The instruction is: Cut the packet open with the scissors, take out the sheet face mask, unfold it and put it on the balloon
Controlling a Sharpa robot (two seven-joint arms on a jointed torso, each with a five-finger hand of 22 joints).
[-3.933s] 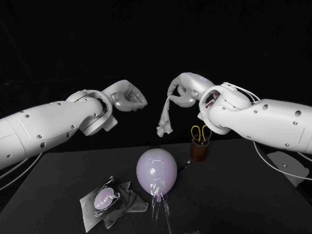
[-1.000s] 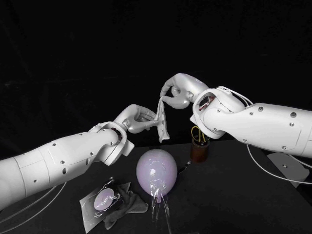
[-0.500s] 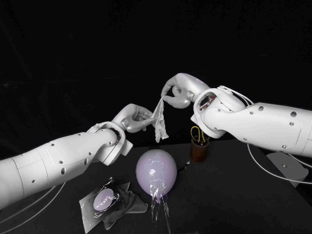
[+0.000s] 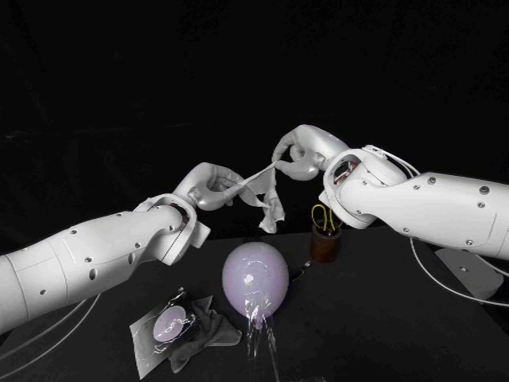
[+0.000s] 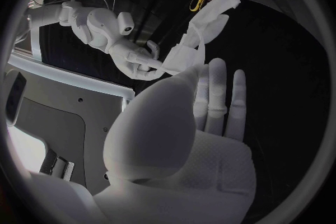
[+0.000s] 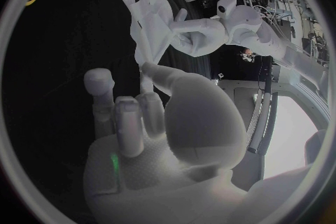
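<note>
Black table (image 4: 392, 318); glossy oval balloon (image 4: 256, 278); robot hands (image 4: 212, 185) (image 4: 301, 155) pinch limp mask (image 4: 270, 208).

Pale purple balloon (image 4: 256, 282), white mask (image 4: 262, 195), yellow-handled scissors (image 4: 327, 216), black table (image 4: 415, 334).

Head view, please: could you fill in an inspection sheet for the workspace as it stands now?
Surface: black table, matte.
Job's things: sheet mask in the air, partly unfolded, stretched between both hands; balloon on the table below it; packet lying flat beside the balloon; scissors standing in a brown holder.
Clutter: crumpled grey piece against the packet; cannot tell what it is.
Hands: left hand and right hand each pinch the sheet mask.
Cables: white cables loop below the right arm, apart from the job's things.
Surroundings: black backdrop; nothing else seen.
</note>
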